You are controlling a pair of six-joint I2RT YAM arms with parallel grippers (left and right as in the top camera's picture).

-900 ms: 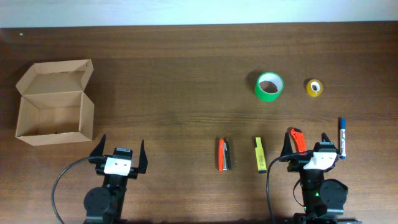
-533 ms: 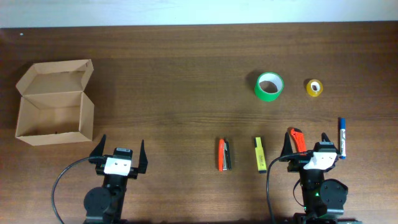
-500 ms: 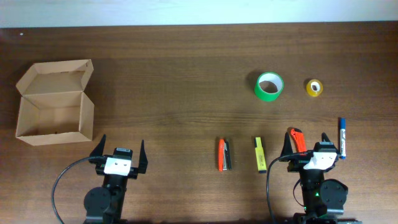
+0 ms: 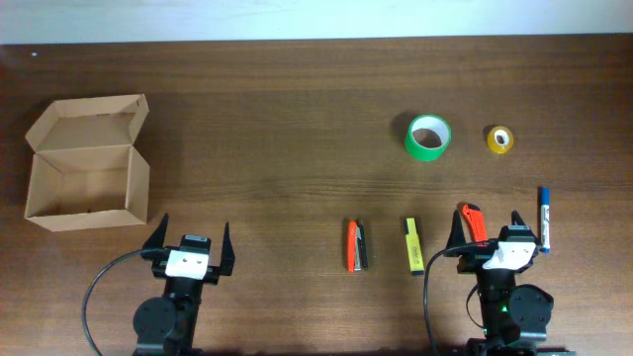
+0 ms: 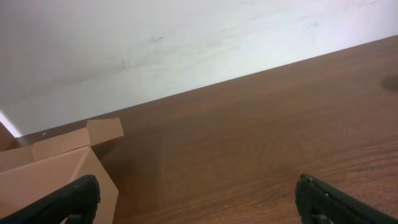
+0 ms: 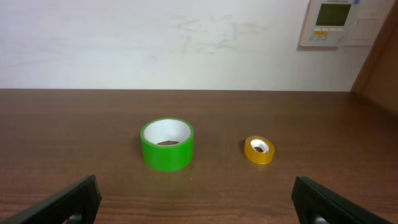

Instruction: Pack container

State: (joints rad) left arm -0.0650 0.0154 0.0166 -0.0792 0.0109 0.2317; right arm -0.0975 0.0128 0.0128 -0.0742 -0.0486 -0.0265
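The container [image 4: 87, 163], a plain brown cardboard box with its flap lid folded back, stands open at the far left of the table; its corner also shows in the left wrist view [image 5: 56, 171]. My left gripper [image 4: 190, 237] rests open at the front edge, just right of the box, with nothing between its fingers. My right gripper [image 4: 486, 229] is open at the front right. An orange cutter [image 4: 472, 222] lies on the table below its fingers and a blue marker [image 4: 544, 219] just to its right. A green tape roll [image 6: 167, 144] and a small yellow tape roll [image 6: 259, 150] lie ahead of it.
An orange-and-black stapler [image 4: 357, 245] and a yellow highlighter [image 4: 413, 244] lie side by side at the front middle. A white wall with a thermostat panel [image 6: 336, 22] stands behind the table's far edge.
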